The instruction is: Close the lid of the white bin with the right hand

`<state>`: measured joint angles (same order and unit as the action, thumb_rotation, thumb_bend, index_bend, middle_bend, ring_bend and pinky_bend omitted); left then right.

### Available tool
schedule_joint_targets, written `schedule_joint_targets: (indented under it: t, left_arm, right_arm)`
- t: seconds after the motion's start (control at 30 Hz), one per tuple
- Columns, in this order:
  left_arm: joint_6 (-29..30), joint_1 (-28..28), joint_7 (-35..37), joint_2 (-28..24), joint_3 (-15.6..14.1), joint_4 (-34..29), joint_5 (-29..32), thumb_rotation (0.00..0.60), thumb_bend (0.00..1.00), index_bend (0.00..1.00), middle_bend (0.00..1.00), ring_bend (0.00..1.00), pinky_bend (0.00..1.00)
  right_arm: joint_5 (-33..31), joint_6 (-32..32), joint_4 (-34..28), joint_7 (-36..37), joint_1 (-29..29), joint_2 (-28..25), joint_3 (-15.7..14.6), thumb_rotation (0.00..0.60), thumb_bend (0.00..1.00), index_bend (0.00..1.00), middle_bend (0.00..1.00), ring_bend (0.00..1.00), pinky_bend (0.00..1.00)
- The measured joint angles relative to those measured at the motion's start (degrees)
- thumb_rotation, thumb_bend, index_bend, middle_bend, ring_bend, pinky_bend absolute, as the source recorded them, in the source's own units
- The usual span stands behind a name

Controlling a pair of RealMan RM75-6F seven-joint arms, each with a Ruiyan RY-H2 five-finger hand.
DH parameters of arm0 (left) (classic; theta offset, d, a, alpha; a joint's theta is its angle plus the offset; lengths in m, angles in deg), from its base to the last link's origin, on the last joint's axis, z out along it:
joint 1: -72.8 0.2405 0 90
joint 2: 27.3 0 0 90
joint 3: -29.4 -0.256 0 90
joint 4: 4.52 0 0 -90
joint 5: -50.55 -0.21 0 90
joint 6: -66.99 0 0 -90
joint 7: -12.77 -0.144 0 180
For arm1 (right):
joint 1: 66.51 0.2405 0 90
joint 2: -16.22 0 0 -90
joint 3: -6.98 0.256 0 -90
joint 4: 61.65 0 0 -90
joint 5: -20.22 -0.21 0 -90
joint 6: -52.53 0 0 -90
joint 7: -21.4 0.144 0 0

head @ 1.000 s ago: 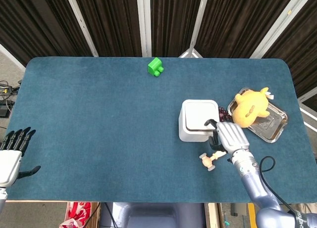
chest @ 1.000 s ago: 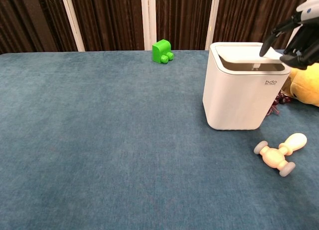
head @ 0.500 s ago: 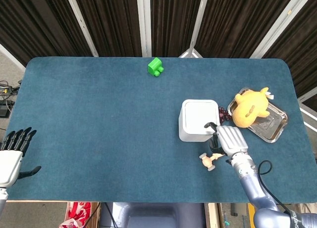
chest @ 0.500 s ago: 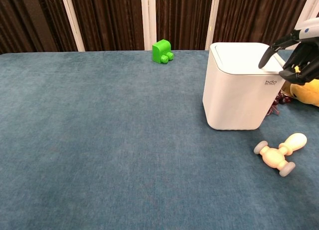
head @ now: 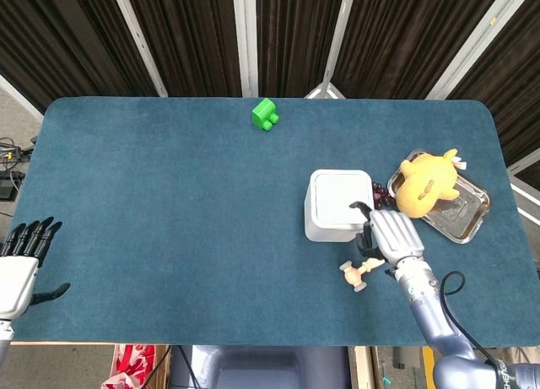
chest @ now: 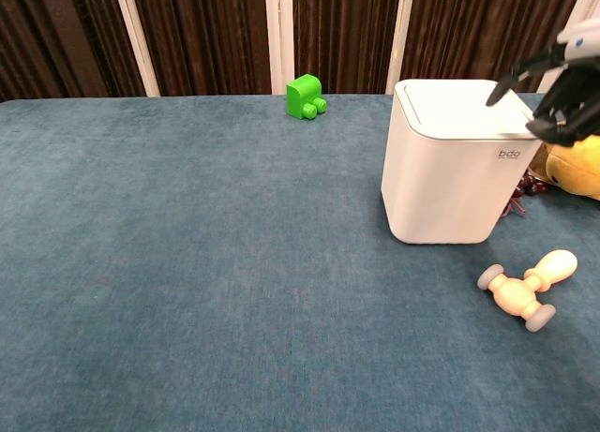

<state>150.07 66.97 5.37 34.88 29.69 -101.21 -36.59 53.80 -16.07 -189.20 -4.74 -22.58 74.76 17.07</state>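
The white bin (head: 339, 205) stands right of the table's middle, and its lid (chest: 457, 109) lies flat and level with the rim. My right hand (head: 391, 235) is at the bin's near right corner. In the chest view this right hand (chest: 561, 95) hovers just above the lid's right edge, fingers spread and slightly bent, holding nothing. My left hand (head: 18, 267) hangs over the table's left edge with its fingers straight and apart, empty.
A cream toy mallet (head: 359, 272) lies just in front of the bin, under my right wrist. A yellow plush duck (head: 428, 183) rests on a metal tray (head: 468, 212) to the right, with dark grapes (head: 381, 192) beside the bin. A green toy (head: 265, 114) sits at the far edge.
The lid has gone from tilted, with a gap showing, to flat. My right hand pressed down on it and has now lifted slightly off. The left hand stayed still.
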Motion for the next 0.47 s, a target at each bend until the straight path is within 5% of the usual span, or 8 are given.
schedule_joint_targets:
  t: [0.1,0.2,0.3,0.47]
  left_arm:
    - [0.3,0.1,-0.1,0.0,0.0,-0.1,-0.3,0.600,0.00,0.00,0.00,0.00,0.00]
    - [0.8,0.3,-0.3,0.0,-0.3,-0.1,-1.1,0.600,0.00,0.00,0.00,0.00,0.00]
    - [1.2,0.5,-0.6,0.1,-0.6,-0.1,-1.6,0.600,0.00,0.00,0.00,0.00,0.00]
    - [1.5,0.7,-1.0,0.2,-0.8,0.0,-2.0,0.600,0.00,0.00,0.00,0.00,0.00]
  right_arm:
    - [4.3,-1.9,-0.2,-0.1,-0.9,-0.6,0.0,0.600,0.58,0.12,0.62,0.62,0.60]
    - [11.0,-4.2,0.2,-0.8,-2.9,-1.3,-1.8,0.600,0.50,0.01,0.32,0.28,0.30]
    - [20.0,-6.8,1.7,-0.9,-6.4,-1.6,-5.3,0.600,0.38,0.00,0.06,0.03,0.07]
    - [34.5,-11.6,8.1,1.3,-14.7,-1.4,-12.5,0.600,0.29,0.00,0.00,0.00,0.00]
